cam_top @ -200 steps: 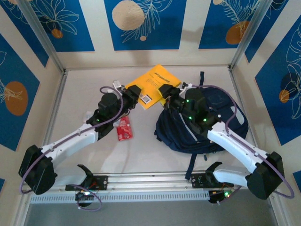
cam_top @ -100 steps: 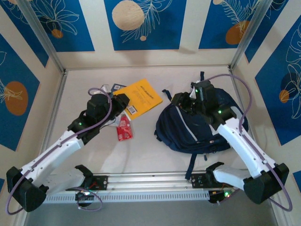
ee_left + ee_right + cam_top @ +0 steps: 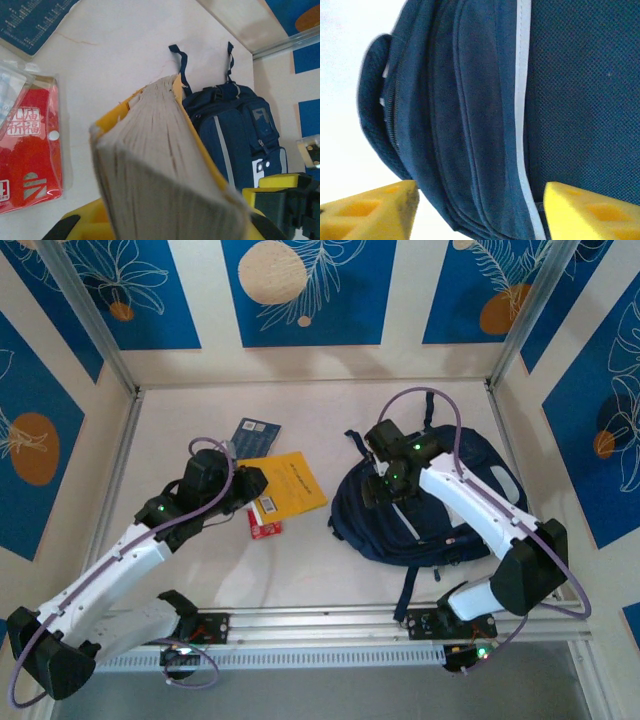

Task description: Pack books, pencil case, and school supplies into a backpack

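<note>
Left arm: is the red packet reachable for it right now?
Probably not as things stand. The left gripper is shut on the yellow book, so it has no free grip. The red packet lies close beside it, so distance looks fine.

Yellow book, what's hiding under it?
From above, a red packet pokes out from under the yellow book that the left pincer holds. The rest of the packet and the table below are covered, so anything else there is hidden.
</note>
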`<action>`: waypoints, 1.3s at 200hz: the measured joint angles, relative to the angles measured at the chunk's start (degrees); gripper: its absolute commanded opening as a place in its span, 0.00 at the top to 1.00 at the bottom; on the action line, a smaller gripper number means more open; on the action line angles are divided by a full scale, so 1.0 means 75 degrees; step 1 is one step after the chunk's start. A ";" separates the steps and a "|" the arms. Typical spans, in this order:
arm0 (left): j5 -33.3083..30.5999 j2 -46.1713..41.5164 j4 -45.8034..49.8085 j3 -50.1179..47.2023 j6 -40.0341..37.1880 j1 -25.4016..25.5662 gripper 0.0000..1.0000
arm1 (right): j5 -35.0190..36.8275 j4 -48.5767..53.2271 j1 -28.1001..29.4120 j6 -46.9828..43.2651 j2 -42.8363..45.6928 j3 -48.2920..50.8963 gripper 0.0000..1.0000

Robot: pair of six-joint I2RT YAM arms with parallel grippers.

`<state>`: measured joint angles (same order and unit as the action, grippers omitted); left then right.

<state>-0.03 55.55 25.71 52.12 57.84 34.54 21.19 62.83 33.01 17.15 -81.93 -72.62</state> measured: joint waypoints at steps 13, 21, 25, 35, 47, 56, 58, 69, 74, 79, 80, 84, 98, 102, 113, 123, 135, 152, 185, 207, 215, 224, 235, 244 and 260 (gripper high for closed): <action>0.0058 0.0000 0.0026 -0.0003 0.0003 -0.0035 1.00 | 0.0221 0.0009 0.0093 -0.0143 -0.0017 0.0163 0.22; 0.0093 0.0000 0.0026 -0.0003 0.0003 -0.0052 1.00 | 0.0361 0.0050 0.0140 -0.0157 -0.0085 0.0224 0.21; 0.0119 0.0000 0.0023 -0.0003 0.0003 -0.0061 1.00 | 0.0423 0.0055 0.0154 -0.0172 -0.0125 0.0242 0.21; 0.0181 0.0000 0.0023 -0.0003 0.0003 -0.0096 1.00 | 0.0565 0.0041 0.0201 -0.0178 -0.0286 0.0306 0.21; 0.0210 -0.0003 0.0020 -0.0026 0.0006 -0.0128 1.00 | 0.0694 -0.0009 0.0233 -0.0181 -0.0478 0.0405 0.21; 0.0219 -0.0017 0.0015 -0.0067 0.0009 -0.0152 1.00 | 0.0784 -0.0067 0.0259 -0.0181 -0.0595 0.0490 0.21; 0.0227 -0.0023 0.0015 -0.0079 0.0009 -0.0157 1.00 | 0.0793 -0.0085 0.0265 -0.0181 -0.0609 0.0501 0.21; 0.0262 -0.0067 0.0006 -0.0181 0.0032 -0.0187 1.00 | 0.0898 -0.0189 0.0323 -0.0219 -0.0694 0.0632 0.21; 0.0283 -0.0087 0.0006 -0.0227 0.0044 -0.0192 1.00 | 0.0953 -0.0227 0.0356 -0.0245 -0.0726 0.0691 0.21; 0.0289 -0.0102 0.0006 -0.0289 0.0067 -0.0198 1.00 | 0.0982 -0.0259 0.0385 -0.0268 -0.0764 0.0726 0.21; 0.0291 -0.0105 0.0003 -0.0306 0.0076 -0.0201 1.00 | 0.0997 -0.0262 0.0391 -0.0277 -0.0778 0.0740 0.21; 0.0309 -0.0117 0.0006 -0.0344 0.0087 -0.0207 1.00 | 0.1014 -0.0289 0.0408 -0.0297 -0.0816 0.0761 0.21; 0.0364 -0.0137 -0.0006 -0.0498 0.0152 -0.0216 1.00 | 0.1139 -0.0388 0.0475 -0.0361 -0.0982 0.0854 0.22; 0.0382 -0.0146 -0.0006 -0.0545 0.0163 -0.0221 1.00 | 0.1180 -0.0440 0.0493 -0.0385 -0.1029 0.0895 0.22; 0.0405 -0.0163 0.0009 -0.0632 0.0219 -0.0239 1.00 | 0.1285 -0.0571 0.0530 -0.0437 -0.1139 0.1020 0.24; 0.0405 -0.0189 0.0009 -0.0682 0.0239 -0.0248 1.00 | 0.1399 -0.0673 0.0557 -0.0507 -0.1230 0.1139 0.25; 0.0405 -0.0236 0.0009 -0.0697 0.0242 -0.0265 1.00 | 0.1545 -0.0801 0.0595 -0.0580 -0.1326 0.1262 0.28; 0.0405 -0.0350 0.0000 -0.0720 0.0271 -0.0291 1.00 | 0.1816 -0.0950 0.0667 -0.0702 -0.1373 0.1343 0.37; 0.0408 -0.0434 -0.0096 -0.0848 0.0335 -0.0321 1.00 | 0.2174 -0.1294 0.0813 -0.0874 -0.1370 0.1349 0.66; 0.0440 -0.0428 -0.0119 -0.0886 0.0356 -0.0335 1.00 | 0.2253 -0.1545 0.0825 -0.0927 -0.1346 0.1358 0.86; 0.0460 -0.0428 -0.0119 -0.0886 0.0353 -0.0338 1.00 | 0.2238 -0.1667 0.0825 -0.0982 -0.1271 0.1408 0.89; 0.0460 -0.0428 -0.0119 -0.0886 0.0338 -0.0341 1.00 | 0.2092 -0.1757 0.0804 -0.1148 -0.1067 0.1501 0.93; 0.0463 -0.0428 -0.0111 -0.0886 0.0268 -0.0341 1.00 | 0.1789 -0.1827 0.0731 -0.1329 -0.0629 0.1649 1.00; 0.0481 -0.0428 -0.0099 -0.0886 0.0210 -0.0341 1.00 | 0.1451 -0.1853 0.0650 -0.1585 -0.0134 0.1760 1.00; 0.0557 -0.0414 -0.0076 -0.0866 0.0055 -0.0347 1.00 | 0.0819 -0.1842 0.0437 -0.1950 0.0831 0.1909 1.00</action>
<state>4.14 52.45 25.15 45.63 58.26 31.94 27.33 49.01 36.29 2.52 -75.70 -58.30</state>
